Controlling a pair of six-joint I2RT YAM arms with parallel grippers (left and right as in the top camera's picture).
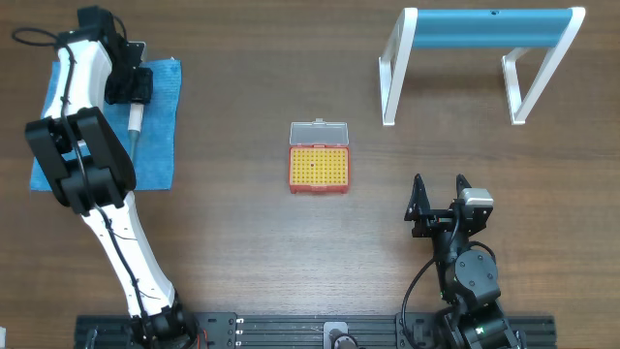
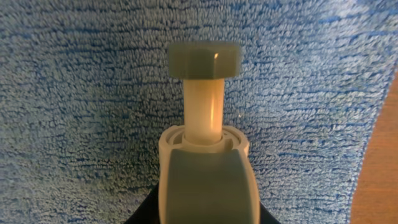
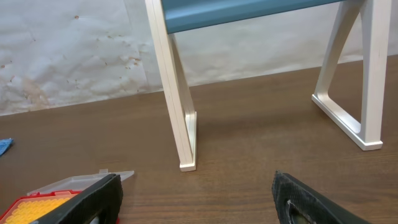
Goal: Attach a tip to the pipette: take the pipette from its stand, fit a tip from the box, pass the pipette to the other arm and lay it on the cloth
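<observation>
The last step is in hand: the left end effector (image 1: 129,87) pinches the pipette (image 2: 205,124) close over the blue cloth (image 1: 160,145). Next it likely needs lowering flat, then a gentle release. The right end effector (image 1: 440,191) hangs spread, well apart, over the surface (image 1: 242,262)

Blue cloth (image 1: 161,145) beneath pipette (image 1: 136,120)

Grey-and-white pipette (image 1: 136,119) is lengthwise over the blue terry cloth (image 1: 160,145) at the far left, its grey plunger button on a cream stem. The tip box (image 1: 318,169) sits mid-table, clear lid flipped open, full of yellow tips. White-legged, blue-topped stand (image 1: 484,29) is off at back right.
</observation>
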